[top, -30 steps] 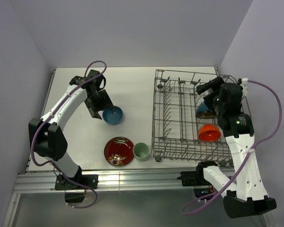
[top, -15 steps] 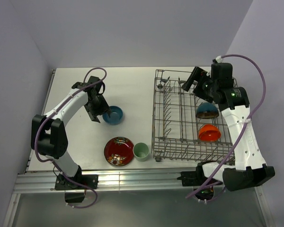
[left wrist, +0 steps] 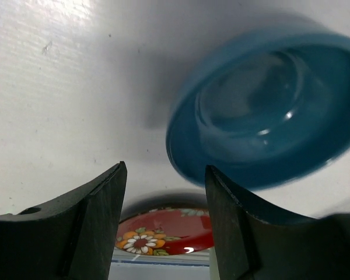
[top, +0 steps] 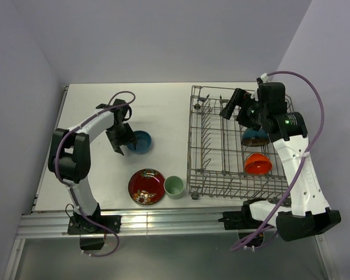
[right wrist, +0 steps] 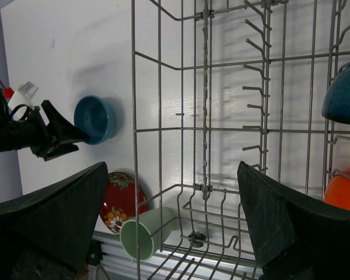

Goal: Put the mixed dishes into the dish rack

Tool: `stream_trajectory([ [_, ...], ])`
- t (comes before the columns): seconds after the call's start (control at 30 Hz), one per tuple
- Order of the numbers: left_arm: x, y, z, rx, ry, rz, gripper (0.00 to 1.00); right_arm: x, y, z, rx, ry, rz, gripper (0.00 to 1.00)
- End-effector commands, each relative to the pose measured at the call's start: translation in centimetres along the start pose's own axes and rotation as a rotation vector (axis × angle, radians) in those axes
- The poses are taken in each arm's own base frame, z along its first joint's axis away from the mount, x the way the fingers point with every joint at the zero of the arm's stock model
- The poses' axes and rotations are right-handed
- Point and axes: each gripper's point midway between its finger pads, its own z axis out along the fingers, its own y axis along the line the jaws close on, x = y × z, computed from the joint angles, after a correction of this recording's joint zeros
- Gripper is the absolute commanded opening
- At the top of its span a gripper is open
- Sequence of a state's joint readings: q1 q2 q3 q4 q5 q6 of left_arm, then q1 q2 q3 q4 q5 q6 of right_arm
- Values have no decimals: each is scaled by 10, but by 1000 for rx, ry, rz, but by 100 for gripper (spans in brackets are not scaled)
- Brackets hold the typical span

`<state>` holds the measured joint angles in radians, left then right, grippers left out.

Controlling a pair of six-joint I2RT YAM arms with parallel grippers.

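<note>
The blue bowl (top: 140, 142) sits on the white table left of the grey wire dish rack (top: 213, 149). My left gripper (top: 122, 146) is open and empty at the bowl's left rim; the bowl (left wrist: 268, 116) fills the upper right of the left wrist view. The red patterned plate (top: 146, 186) and pale green cup (top: 174, 186) stand near the front edge. The dark blue bowl (top: 254, 136) and orange-red bowl (top: 258, 164) sit in the rack's right side. My right gripper (top: 228, 107) is open and empty above the rack's far part.
Purple walls close the table at the back and sides. The rack's left and middle tine rows (right wrist: 221, 116) hold nothing. The plate (right wrist: 118, 201) and cup (right wrist: 141, 233) show through the rack wires in the right wrist view.
My right gripper moved left above the rack. My left gripper moved down to the blue bowl's left rim.
</note>
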<state>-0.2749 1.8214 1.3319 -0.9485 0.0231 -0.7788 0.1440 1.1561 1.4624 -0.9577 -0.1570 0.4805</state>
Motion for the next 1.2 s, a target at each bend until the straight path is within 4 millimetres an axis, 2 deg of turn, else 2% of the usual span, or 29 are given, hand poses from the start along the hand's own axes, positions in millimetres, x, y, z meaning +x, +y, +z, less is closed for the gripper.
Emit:
stream_trajectory([
  [0.0, -19, -6, 4, 4, -33, 10, 62, -4, 9, -1, -33, -14, -36, 99],
  [0.1, -24, -6, 12, -12, -16, 12, 60, -5, 12, -1, -32, -12, -50, 98],
  [0.2, -26, -7, 18, -21, -6, 7, 53, -4, 14, 0, -18, -10, -72, 98],
  [0.23, -28, -7, 19, -22, -6, 5, 41, -3, 14, 1, -14, -6, -79, 98],
  [0.3, -28, -8, 20, -22, -6, 7, 25, -1, 15, 2, -6, -1, -95, 98],
  [0.33, -30, -8, 20, -21, -10, 4, 12, 0, 15, 2, -4, 0, -102, 98],
  [0.4, -30, -9, 19, -18, -11, -1, 1, 3, 16, 3, 1, 7, -111, 98],
  [0.47, -30, -9, 19, -18, -11, -8, 0, 5, 18, 3, 0, 11, -123, 98],
  [0.57, -31, -11, 6, 0, -31, -29, 0, 7, 19, 4, 11, 15, -141, 98],
  [0.63, -37, -17, -16, 39, -74, -42, 0, 8, 21, 4, 12, 18, -148, 98],
  [0.67, -42, -23, -36, 73, -107, -53, 0, 8, 21, 4, 11, 15, -150, 98],
  [0.77, -48, -32, -73, 134, -158, -85, 0, 10, 28, 3, -10, 17, -164, 98],
  [0.8, -50, -41, -100, 188, -184, -87, 0, 8, 31, 1, -21, 14, -172, 98],
  [0.9, -41, -61, -150, 326, -161, -100, 0, 12, 37, 3, -21, 35, -215, 98],
  [0.97, -24, -80, -178, 457, -81, -94, 0, 14, 47, 3, -49, 69, -251, 98],
  [1.0, -17, -89, -195, 534, -65, -79, 0, 9, 56, -2, -71, 58, -260, 98],
  [1.03, -2, -100, -211, 631, 10, -67, 0, 11, 64, -4, -101, 77, -272, 98],
  [1.07, 5, -104, -220, 680, 36, -61, 0, 12, 74, -4, -135, 91, -283, 98],
  [1.1, 16, -106, -232, 737, 50, -44, 0, 3, 88, -12, -186, 72, -287, 98],
  [1.13, 19, -115, -244, 816, 54, -13, 0, 0, 98, -16, -225, 72, -278, 99],
  [1.17, 33, -117, -261, 887, 92, 22, 0, 2, 114, -20, -304, 104, -274, 99],
])
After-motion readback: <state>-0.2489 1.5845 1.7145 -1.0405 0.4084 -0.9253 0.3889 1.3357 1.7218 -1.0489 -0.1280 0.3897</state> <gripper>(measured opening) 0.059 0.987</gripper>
